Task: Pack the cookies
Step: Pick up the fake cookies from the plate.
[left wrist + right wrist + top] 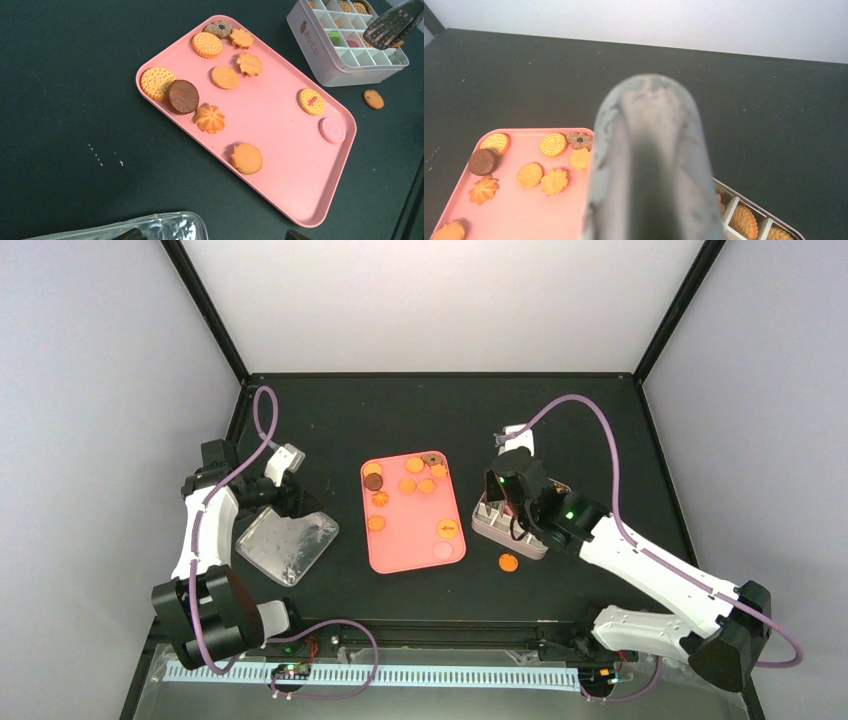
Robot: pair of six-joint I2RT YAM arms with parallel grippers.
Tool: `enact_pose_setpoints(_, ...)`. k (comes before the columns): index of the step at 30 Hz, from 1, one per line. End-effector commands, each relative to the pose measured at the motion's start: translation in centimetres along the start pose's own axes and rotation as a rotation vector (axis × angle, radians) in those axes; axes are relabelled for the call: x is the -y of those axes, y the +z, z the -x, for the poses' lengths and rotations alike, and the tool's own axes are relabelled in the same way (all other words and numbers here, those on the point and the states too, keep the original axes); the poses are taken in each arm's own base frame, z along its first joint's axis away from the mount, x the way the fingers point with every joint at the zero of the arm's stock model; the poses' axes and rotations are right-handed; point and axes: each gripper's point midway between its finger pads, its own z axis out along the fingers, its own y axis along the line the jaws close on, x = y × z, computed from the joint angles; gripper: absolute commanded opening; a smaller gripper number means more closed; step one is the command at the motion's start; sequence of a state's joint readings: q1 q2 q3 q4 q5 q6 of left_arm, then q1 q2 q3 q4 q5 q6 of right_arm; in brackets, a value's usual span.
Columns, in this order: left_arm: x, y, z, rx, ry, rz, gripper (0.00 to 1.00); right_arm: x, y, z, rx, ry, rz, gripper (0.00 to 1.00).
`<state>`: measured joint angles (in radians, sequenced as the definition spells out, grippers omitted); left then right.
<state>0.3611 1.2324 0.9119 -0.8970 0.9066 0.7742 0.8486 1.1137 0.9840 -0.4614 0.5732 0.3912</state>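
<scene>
I see right end effector (508,490) pinching tongs (649,160) above compartment box (320,55), right of pink tray (300,185). Cookies (225,77) mostly on tray, mid-desk (330,420); stray cookie (508,562) beside box. Left end effector (272,495) spread. Likely mid-packing; next needs tongs over tray, gentle nip.

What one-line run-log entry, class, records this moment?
right gripper: shut on tongs above box | left gripper: open | cookies: many on tray, one loose beside box
</scene>
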Motion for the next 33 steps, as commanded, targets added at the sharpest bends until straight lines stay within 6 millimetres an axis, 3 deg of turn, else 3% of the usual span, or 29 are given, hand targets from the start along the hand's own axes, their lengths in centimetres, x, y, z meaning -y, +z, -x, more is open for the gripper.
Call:
enact_pose_setpoints(1,0.4,-0.6,0.6,0.016,0.024,-0.006,0.75,1.1,-1.1,1.6,0.083,0.065,-0.022,0.28)
enact_pose_setpoints(5,0.4,-0.6,1.0,0.028,0.013,-0.013,0.75,0.0,-1.1,1.7,0.071,0.041,0.028,0.29)
enact_pose_setpoints(8,0.5,-0.6,1.1,0.033,0.010,-0.016,0.74,-2.5,-0.7,2.1,0.067,0.026,0.110,0.29)
enact_pose_setpoints(11,0.5,-0.7,0.9,0.027,0.011,-0.012,0.74,-6.1,-0.5,2.7,0.073,-0.017,0.179,0.29)
enact_pose_setpoints(17,0.5,-0.7,0.7,0.011,0.005,-0.006,0.75,-15.7,0.6,2.4,0.048,-0.109,0.375,0.33)
enact_pose_setpoints(21,0.5,-0.9,0.7,0.009,0.012,0.002,0.75,-20.0,2.0,2.0,0.032,-0.104,0.470,0.34)
enact_pose_setpoints(26,0.6,-1.0,0.5,-0.003,0.025,0.017,0.75,-23.3,4.2,1.6,0.019,-0.104,0.516,0.34)
enact_pose_setpoints(33,0.6,-1.1,0.4,-0.007,0.029,0.019,0.75,-25.8,6.0,0.6,-0.008,-0.109,0.549,0.37)
